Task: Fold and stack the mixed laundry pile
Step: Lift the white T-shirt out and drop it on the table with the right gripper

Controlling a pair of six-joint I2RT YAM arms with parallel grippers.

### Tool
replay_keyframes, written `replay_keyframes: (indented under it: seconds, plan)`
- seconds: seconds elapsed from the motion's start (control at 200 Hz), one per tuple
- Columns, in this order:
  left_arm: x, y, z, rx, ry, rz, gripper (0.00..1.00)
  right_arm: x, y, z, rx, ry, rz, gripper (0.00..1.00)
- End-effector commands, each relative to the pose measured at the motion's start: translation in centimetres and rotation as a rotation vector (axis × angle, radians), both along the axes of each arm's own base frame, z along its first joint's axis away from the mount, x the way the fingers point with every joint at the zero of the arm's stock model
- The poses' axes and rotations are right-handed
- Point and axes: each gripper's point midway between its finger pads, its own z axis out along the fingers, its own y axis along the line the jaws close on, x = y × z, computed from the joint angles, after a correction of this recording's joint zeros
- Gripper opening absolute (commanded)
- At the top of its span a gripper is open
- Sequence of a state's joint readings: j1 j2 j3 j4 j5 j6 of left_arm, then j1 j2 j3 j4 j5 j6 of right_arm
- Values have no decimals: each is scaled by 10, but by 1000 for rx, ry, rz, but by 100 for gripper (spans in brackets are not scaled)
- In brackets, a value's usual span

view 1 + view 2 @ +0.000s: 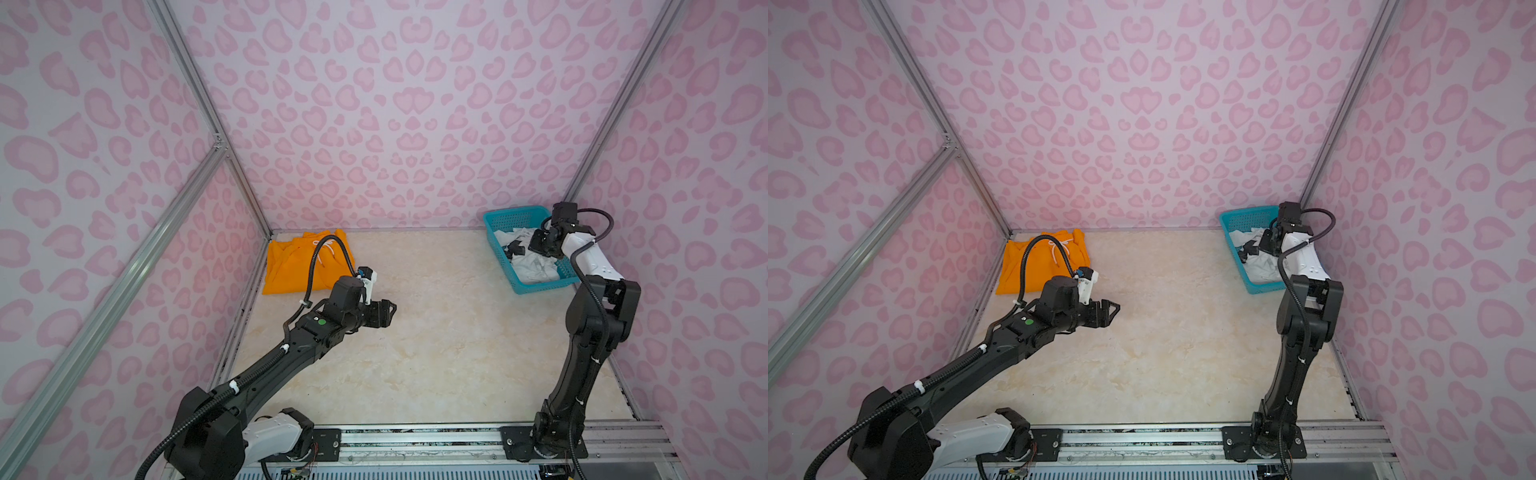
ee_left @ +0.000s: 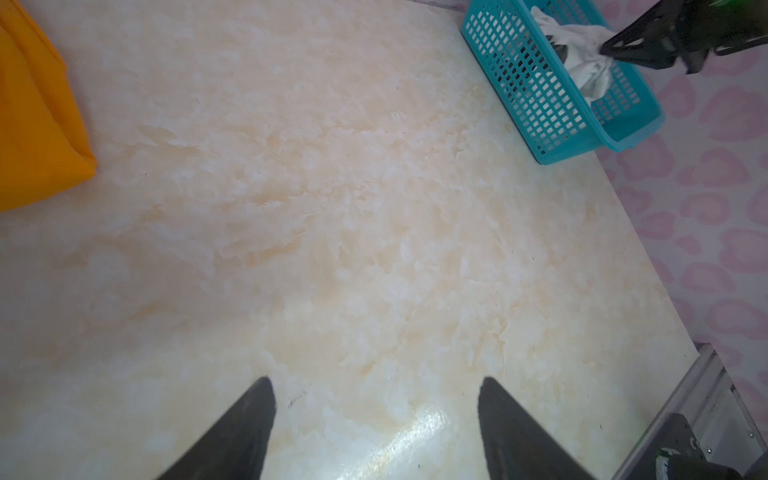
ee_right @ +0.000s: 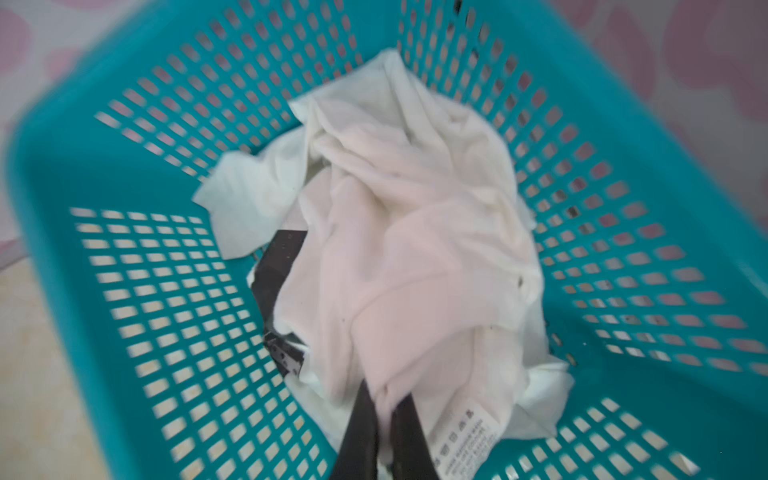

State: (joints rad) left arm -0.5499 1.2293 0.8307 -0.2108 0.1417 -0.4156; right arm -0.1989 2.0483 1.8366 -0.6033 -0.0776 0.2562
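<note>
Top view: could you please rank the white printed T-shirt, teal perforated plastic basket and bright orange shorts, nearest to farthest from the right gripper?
1. White T-shirt, pinched by right gripper.
2. Teal basket, surrounding it.
3. Orange shorts, far-left corner.

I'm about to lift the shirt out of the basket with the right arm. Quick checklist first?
1. Grip: right tool shut on the white T-shirt, cloth pinched between its jaws: ok.
2. Pinch takes only cloth, no teal basket mesh: ok.
3. T-shirt free of snags underneath: cannot tell, hidden.
4. Helper arm: left tool open, empty, over bare table: ok.
5. Landing area: orange shorts lie apart at the far left corner: ok.
</note>
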Motion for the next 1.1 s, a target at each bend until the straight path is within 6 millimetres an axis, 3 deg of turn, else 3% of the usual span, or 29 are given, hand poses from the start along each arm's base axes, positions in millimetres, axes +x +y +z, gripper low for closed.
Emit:
replay_keyframes:
  seconds: [0.0, 0.1, 0.155, 0.225, 0.315, 0.455, 0.525, 0.675, 0.775, 0.89, 0.995, 1.045, 1.095]
  plan:
    - [14, 2, 2, 14, -23, 45, 79, -2, 6, 48, -55, -132, 33, 0]
    - [21, 4, -3, 37, -16, 77, 79, -16, 30, 97, -59, -251, 110, 0]
    - [25, 4, -5, 46, -12, 84, 78, -29, 51, 138, -68, -345, 174, 0]
    - [29, 1, -6, 47, -12, 81, 78, -43, 76, 176, -111, -436, 243, 0]
    - [33, -6, -5, 42, -3, 63, 78, -63, 95, 214, -173, -504, 283, 0]
    - [36, -12, -3, 33, 12, 45, 77, -74, 95, 226, -195, -507, 278, 0]
    - [35, -12, -4, 34, 17, 43, 77, -78, 106, 228, -165, -506, 335, 0]
    - [34, -7, -4, 58, 16, 58, 77, -114, 174, 266, -58, -612, 603, 0]
    - [37, -3, -2, 84, 10, 69, 77, -154, 224, 304, -49, -681, 757, 0]
    - [42, -2, 0, 97, -2, 79, 77, -216, 276, 354, -31, -830, 940, 0]
    - [47, -3, 4, 95, 1, 94, 77, -255, 292, 383, 25, -946, 1016, 0]
    - [49, -1, 6, 100, 0, 108, 77, -259, 292, 381, 51, -957, 1011, 0]
    - [50, 3, 9, 107, -4, 129, 77, -254, 291, 365, 56, -926, 987, 0]
